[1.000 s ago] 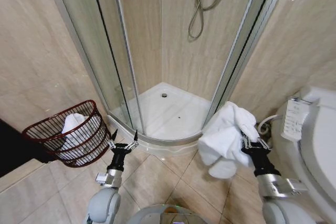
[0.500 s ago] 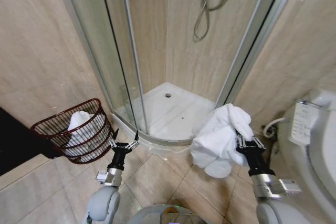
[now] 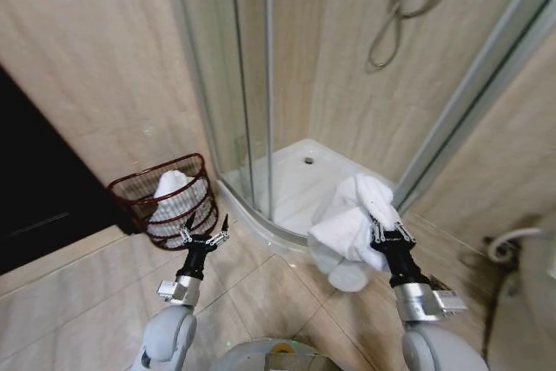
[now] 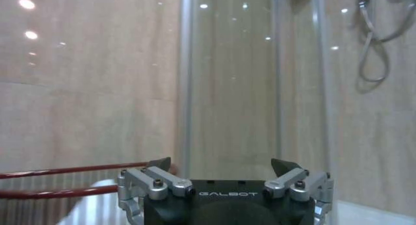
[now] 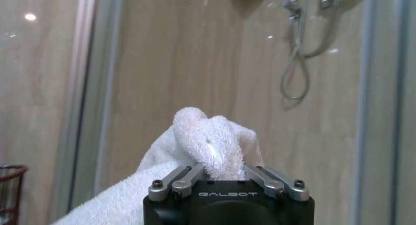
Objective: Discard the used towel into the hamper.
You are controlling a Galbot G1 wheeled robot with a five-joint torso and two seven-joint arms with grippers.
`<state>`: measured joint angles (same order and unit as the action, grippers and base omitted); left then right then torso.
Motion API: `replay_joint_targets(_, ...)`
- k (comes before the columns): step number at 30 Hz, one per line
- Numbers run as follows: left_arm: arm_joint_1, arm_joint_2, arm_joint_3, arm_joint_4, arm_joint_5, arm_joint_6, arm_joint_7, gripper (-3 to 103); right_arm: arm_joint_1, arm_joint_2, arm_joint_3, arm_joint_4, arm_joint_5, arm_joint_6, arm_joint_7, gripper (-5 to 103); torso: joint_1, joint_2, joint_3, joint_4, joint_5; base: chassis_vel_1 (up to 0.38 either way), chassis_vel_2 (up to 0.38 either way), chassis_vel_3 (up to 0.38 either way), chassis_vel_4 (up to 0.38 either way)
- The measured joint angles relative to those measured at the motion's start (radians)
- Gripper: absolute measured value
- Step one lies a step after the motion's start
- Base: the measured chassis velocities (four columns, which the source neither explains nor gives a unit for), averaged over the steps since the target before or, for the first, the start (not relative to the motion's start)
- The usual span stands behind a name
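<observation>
We see the white towel (image 3: 352, 223) bunched mid-air; the red-brown wire hamper (image 3: 165, 198) sits on the floor, already holding white cloth.

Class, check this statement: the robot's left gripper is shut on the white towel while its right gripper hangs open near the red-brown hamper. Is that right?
Not quite: the arms are swapped. In the head view the right gripper is shut on the white towel, and the left gripper hangs open near the red-brown hamper. The right wrist view also shows its fingers closed on the cloth.
</observation>
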<state>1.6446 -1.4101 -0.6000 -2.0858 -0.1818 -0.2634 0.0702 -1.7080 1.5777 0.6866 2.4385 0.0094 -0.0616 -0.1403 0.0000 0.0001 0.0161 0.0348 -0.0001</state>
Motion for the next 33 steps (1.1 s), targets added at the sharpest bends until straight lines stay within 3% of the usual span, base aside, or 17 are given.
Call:
replay_joint_targets(8,0.005,-0.010,-0.011,0.006,-0.005,-0.013,0.007,100,0.036,-0.018,0.004,-0.022,-0.012,-0.040,0.000,14,0.000,0.000,0.000,-0.0002,0.0002,0.075,0.066,0.046,0.067)
replay_joint_targets(33,0.013,-0.049,-0.002,-0.006,0.038,-0.006,0.016,100,0.055,-0.039,0.010,-0.068,0.015,-0.031,-0.030,14,0.000,0.000,0.000,-0.0003,0.0003,0.092,0.101,-0.021,-0.015)
